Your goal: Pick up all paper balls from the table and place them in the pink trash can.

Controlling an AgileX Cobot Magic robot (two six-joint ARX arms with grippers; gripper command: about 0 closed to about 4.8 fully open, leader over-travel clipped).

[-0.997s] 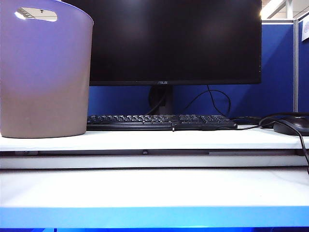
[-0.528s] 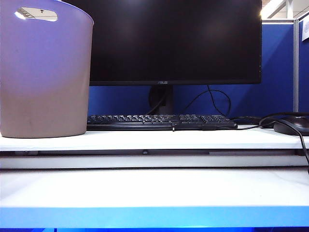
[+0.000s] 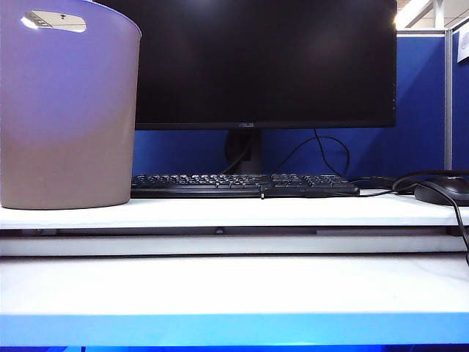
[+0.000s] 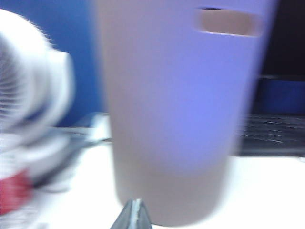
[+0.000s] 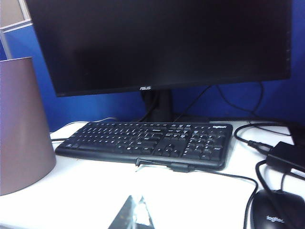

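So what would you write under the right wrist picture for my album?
Shut right gripper hovers over white table, facing black plastic keyboard, big dark monitor and tapered mauve-pink plastic trash can.

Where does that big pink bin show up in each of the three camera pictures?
Exterior view: the pink trash can stands far left on the white table, left of the keyboard.
Left wrist view: blurred, it fills the middle, close ahead of the shut left gripper.
Right wrist view: only its side shows, at the left edge, beyond the shut right gripper.
Shared landmark: the keyboard beside the bin.
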